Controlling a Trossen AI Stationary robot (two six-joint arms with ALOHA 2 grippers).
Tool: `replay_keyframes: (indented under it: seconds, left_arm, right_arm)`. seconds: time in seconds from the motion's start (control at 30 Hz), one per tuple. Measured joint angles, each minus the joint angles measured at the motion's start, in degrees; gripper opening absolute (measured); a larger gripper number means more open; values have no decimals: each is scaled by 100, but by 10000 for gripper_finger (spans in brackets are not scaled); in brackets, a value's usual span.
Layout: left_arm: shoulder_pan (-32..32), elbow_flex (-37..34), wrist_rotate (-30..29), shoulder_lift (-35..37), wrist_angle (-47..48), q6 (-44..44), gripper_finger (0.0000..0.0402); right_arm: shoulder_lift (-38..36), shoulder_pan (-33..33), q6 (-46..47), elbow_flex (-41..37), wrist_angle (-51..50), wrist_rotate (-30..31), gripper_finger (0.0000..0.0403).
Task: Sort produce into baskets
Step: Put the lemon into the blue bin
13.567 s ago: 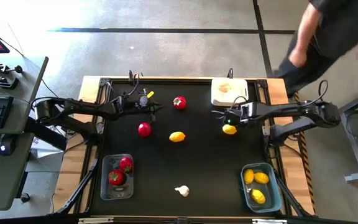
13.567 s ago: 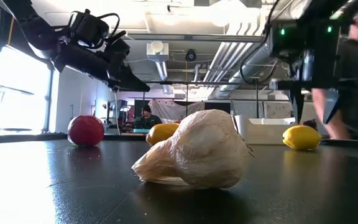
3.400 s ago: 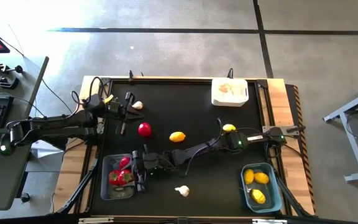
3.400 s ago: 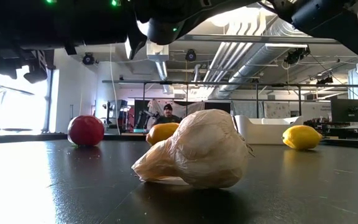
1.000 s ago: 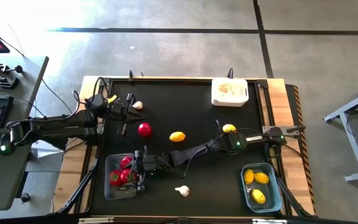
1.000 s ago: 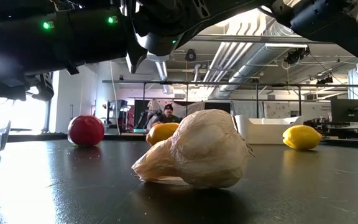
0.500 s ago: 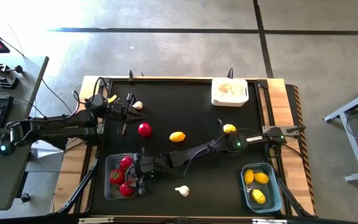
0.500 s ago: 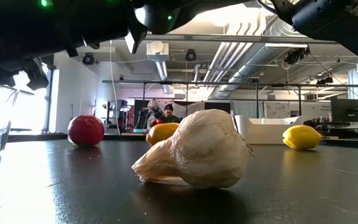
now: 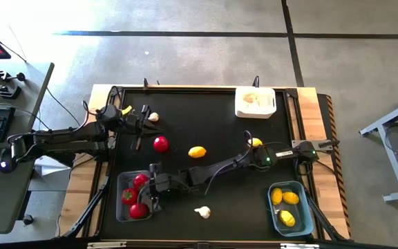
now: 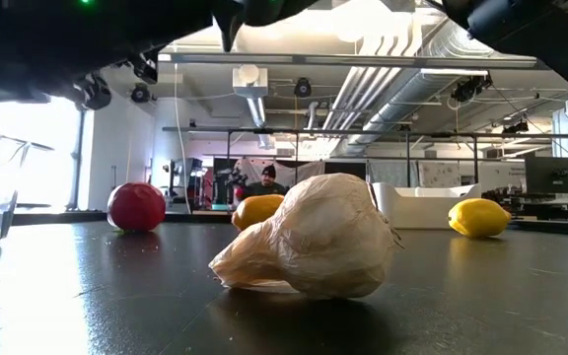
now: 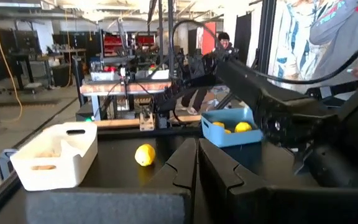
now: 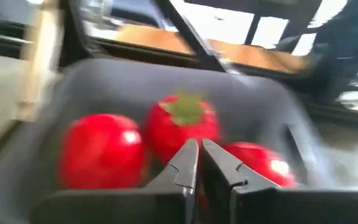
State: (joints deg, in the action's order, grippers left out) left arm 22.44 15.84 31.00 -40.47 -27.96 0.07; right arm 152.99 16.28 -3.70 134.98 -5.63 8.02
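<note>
My right gripper (image 12: 197, 148) hangs shut and empty just over the clear basket (image 9: 121, 181) at the near left, where three red pieces (image 12: 182, 127) lie. Back at the far left, my left gripper (image 11: 197, 149) is shut, level, and holds nothing. A garlic bulb (image 9: 153, 117) lies on the table beside it. Loose on the table are a red piece (image 9: 160, 143), a yellow piece (image 9: 197, 152), another yellow piece (image 9: 255, 142) partly behind my right arm, and a garlic bulb (image 9: 202, 211) near the front edge.
The white basket (image 9: 255, 102) stands at the far right with pale pieces in it. The blue-grey basket (image 9: 302, 207) at the near right holds three yellow pieces. My right arm stretches across the table's middle from right to left.
My right gripper has shut and risen a little over the clear basket, rolling as it went. A third red piece now lies at the basket's near end.
</note>
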Motion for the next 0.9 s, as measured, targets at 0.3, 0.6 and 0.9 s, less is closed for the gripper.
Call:
replay_keyframes:
  seconds: [0.3, 0.6, 0.9]
  left_arm:
    - [146, 0, -19, -1, 136, 46, 5]
    - [247, 0, 9, 0, 139, 51, 5]
    - [254, 0, 11, -1, 184, 18, 5]
  right_arm:
    - [-255, -26, -143, -602, 434, 252, 0]
    - [-1305, -195, -67, -2672, 1859, 45, 0]
    - [-2669, -393, 352, -5255, 3780, 44, 0]
